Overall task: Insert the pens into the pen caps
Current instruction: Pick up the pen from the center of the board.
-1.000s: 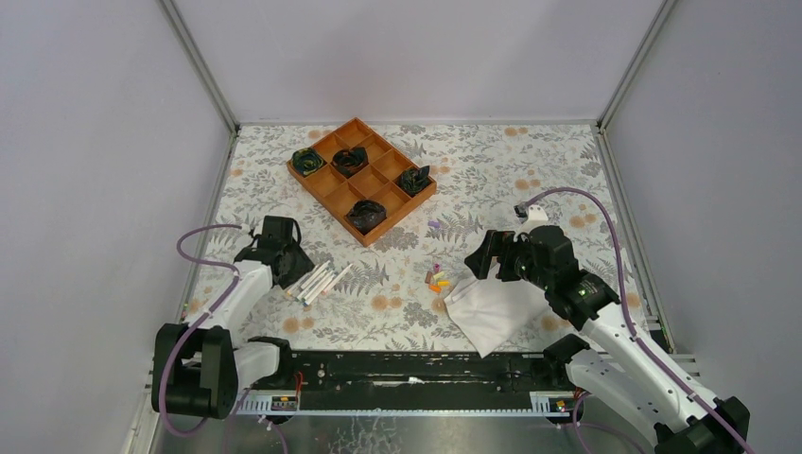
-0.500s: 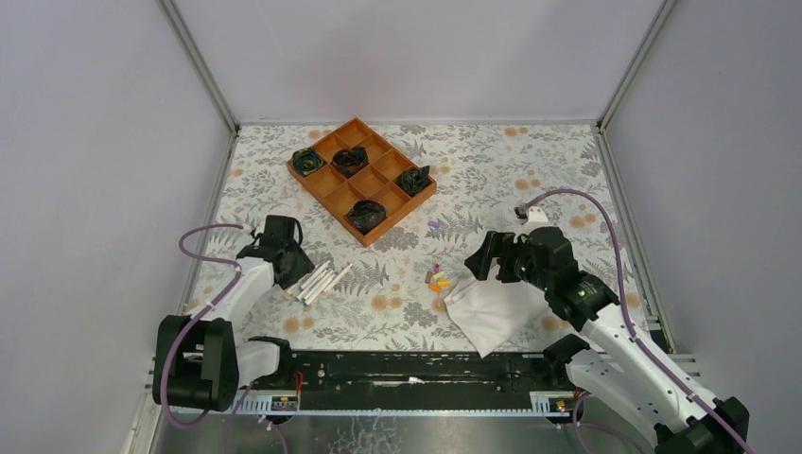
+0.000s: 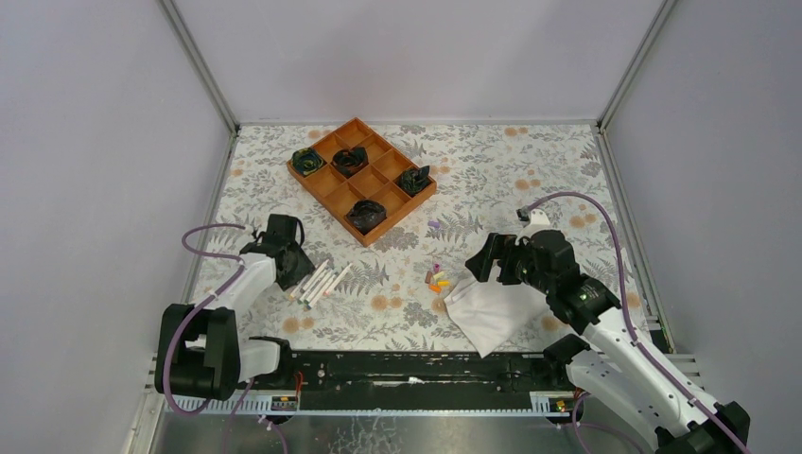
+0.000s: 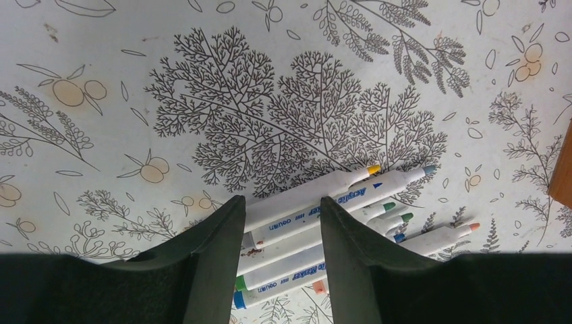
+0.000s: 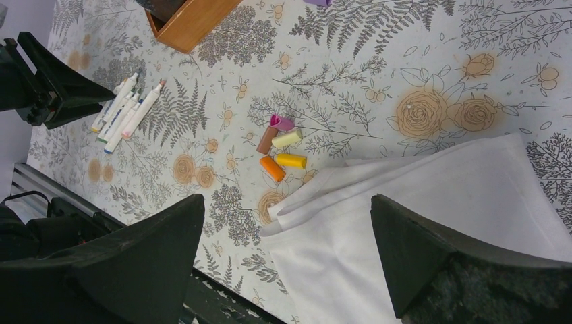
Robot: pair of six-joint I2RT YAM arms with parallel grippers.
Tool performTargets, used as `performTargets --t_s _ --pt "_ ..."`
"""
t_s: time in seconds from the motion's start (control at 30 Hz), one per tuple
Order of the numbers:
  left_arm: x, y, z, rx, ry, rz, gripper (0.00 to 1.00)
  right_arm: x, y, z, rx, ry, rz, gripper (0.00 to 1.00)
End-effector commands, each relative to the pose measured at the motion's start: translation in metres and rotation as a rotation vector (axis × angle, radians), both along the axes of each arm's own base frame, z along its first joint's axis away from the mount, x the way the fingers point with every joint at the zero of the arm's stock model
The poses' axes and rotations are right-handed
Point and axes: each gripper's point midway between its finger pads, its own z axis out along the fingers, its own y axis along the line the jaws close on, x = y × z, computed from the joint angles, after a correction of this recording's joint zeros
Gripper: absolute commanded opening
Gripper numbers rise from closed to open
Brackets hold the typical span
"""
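Observation:
Several white-barrelled pens (image 3: 318, 281) lie side by side on the floral table, left of centre. My left gripper (image 3: 295, 270) hangs over their near ends. In the left wrist view its jaws (image 4: 278, 209) stand apart, open, and the pens (image 4: 317, 196) run crosswise under the gap. A cluster of small pen caps (image 3: 436, 278), pink, brown, yellow and orange, lies mid-table, and also shows in the right wrist view (image 5: 280, 148). A single purple cap (image 3: 433, 225) lies farther back. My right gripper (image 3: 476, 264) is wide open (image 5: 287, 202) above the edge of a white cloth, holding nothing.
A folded white cloth (image 3: 492, 307) lies right of the caps, also seen from the right wrist (image 5: 418, 223). A wooden compartment tray (image 3: 326, 205) holding dark bundles stands at the back. Grey walls enclose the table on three sides.
The left gripper has barely moved, still over the pens. The right gripper has barely shifted. Pens, caps and cloth lie as before.

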Motion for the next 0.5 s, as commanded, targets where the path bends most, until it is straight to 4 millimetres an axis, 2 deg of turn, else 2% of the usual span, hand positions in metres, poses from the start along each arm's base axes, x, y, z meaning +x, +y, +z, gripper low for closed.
performTargets --t_s 0.0,0.17,0.47 --pt "0.0129 0.0094 0.0121 0.060 -0.038 0.001 0.45 0.0019 0.0046 0.0105 0.036 -0.035 0.006 0.99" --pt "0.0115 0.0127 0.0149 0.080 -0.030 -0.004 0.46 0.0020 0.0049 0.0091 0.039 -0.032 0.004 0.99" --pt "0.0081 0.0043 0.0110 0.082 -0.009 -0.034 0.47 0.0005 0.0046 0.0073 0.046 -0.031 0.002 0.99"
